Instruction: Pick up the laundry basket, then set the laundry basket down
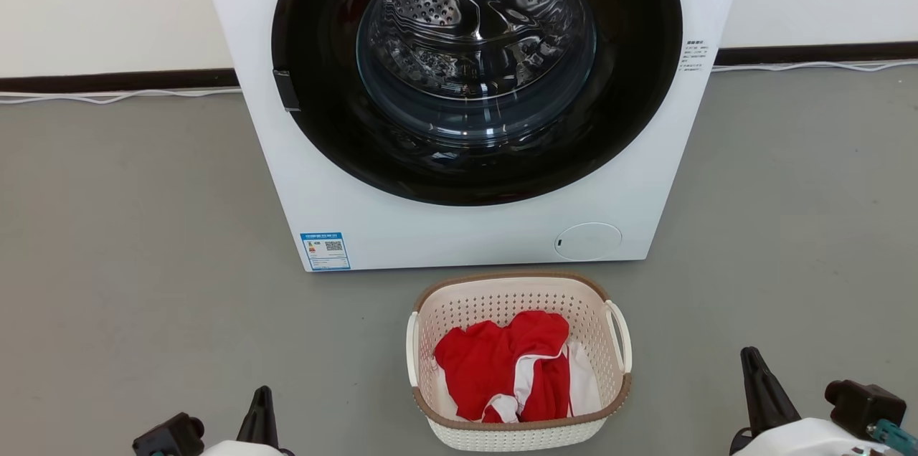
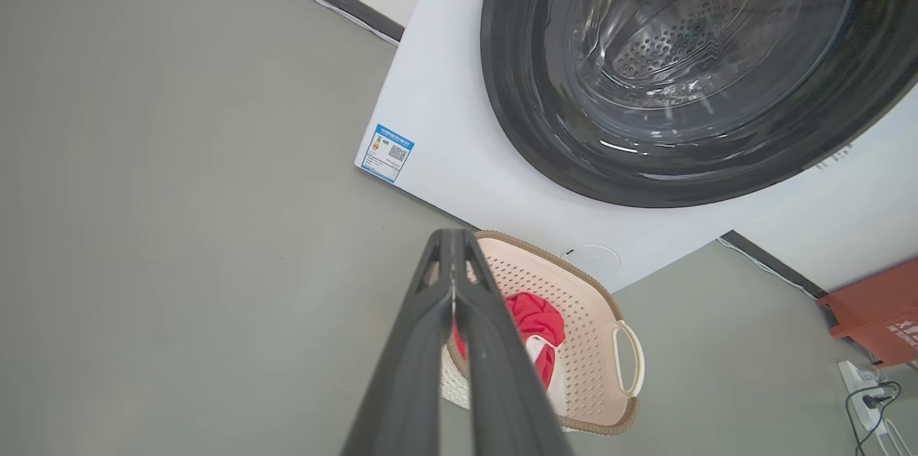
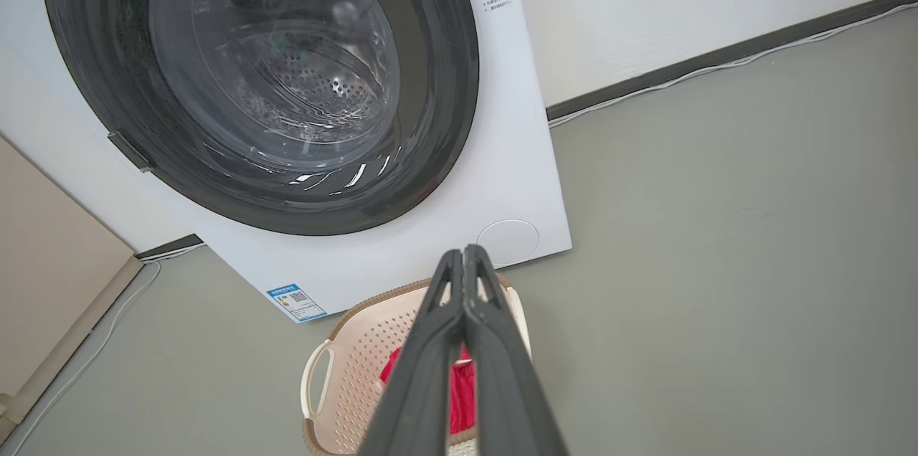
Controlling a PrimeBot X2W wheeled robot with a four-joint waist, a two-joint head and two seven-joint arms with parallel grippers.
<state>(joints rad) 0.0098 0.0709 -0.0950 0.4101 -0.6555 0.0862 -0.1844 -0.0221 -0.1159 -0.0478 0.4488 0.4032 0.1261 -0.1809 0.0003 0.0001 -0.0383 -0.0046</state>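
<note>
The laundry basket [image 1: 595,312] stands on the grey floor just in front of the washing machine, cream-white and perforated with a brown rim and a white loop handle on each side. A red and white garment [image 1: 502,363] lies inside it. My left gripper [image 1: 263,393] is at the lower left, well clear of the basket, its fingers pressed together and empty. My right gripper [image 1: 749,354] is at the lower right, also shut on nothing. The left wrist view shows the basket [image 2: 595,327] beyond the shut left gripper [image 2: 452,234]; the right wrist view has the basket [image 3: 358,348] behind the shut right gripper [image 3: 465,249].
A white front-loading washing machine [image 1: 459,226] with a closed dark round door stands against the wall. A white cable [image 1: 107,96] runs along the skirting. In the left wrist view an orange box [image 2: 878,309] and a power strip [image 2: 864,381] sit at the right.
</note>
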